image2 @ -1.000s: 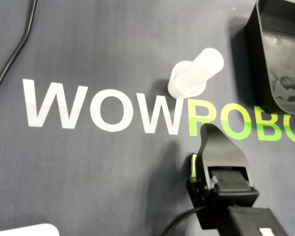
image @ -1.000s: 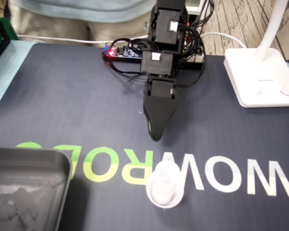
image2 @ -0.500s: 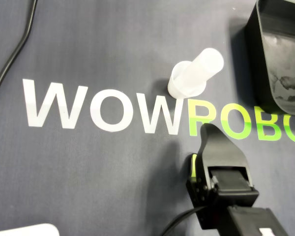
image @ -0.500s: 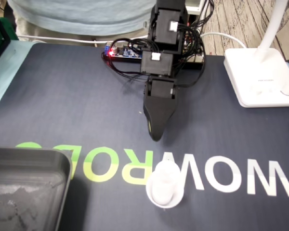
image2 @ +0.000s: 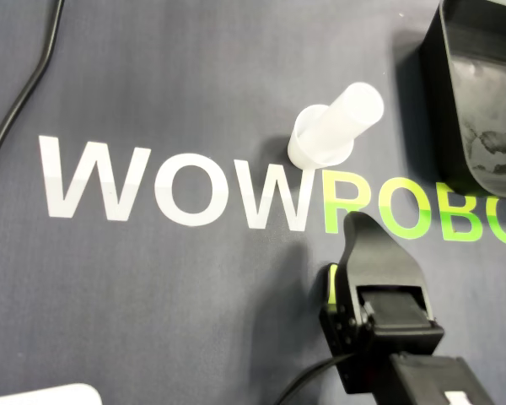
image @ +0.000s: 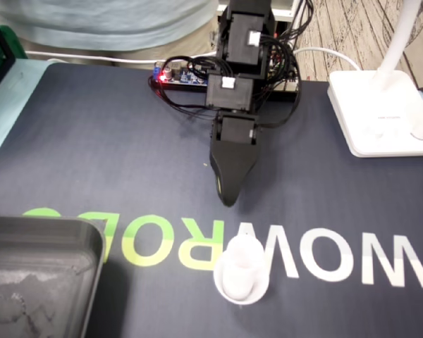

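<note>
Dark grey mat (image: 92, 141) with the lettering "WOWROBO" in white and green covers the table; wooden floorboards show beyond its far edge in the fixed view.

Item 1, arm. I see the black gripper (image: 227, 199) pointing down toward the mat, near the white "W" and the green "R" of the lettering. In the overhead view the gripper (image2: 360, 221) shows as a single black wedge with a sliver of yellow-green at its left side. Only one tip is visible in either view, so I cannot tell whether the jaws are parted or closed. Nothing is seen between them.

Item 2, work piece. A white plastic tube (image: 241, 271) stands upright on a wider round foot on the mat, its foot touching the lettering where white meets green. It is clear of the gripper, a short way beyond the tip. In the overhead view the white plastic tube (image2: 336, 126) sits between the gripper and the upper edge of the picture.

Item 3, surroundings. A black tray (image: 42, 239) occupies the lower left corner of the fixed view, well apart from the tube. A white lamp base (image: 381, 113) stands at the right. A controller board (image: 180, 76) with a red light lies behind the arm, among black cables.
</note>
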You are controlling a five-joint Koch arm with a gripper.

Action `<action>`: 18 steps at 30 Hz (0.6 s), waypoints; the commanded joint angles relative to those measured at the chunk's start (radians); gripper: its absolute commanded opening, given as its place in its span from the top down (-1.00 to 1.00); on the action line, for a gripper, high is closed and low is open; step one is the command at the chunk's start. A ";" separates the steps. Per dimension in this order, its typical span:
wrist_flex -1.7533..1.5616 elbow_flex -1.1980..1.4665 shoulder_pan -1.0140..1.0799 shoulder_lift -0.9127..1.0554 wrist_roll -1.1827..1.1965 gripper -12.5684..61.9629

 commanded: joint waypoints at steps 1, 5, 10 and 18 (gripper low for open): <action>-0.002 0.044 0.008 0.078 0.003 -0.25; -0.002 0.044 0.008 0.078 0.003 -0.25; -0.002 0.044 0.008 0.078 0.002 -0.25; -0.005 0.044 -0.023 0.078 0.003 -0.24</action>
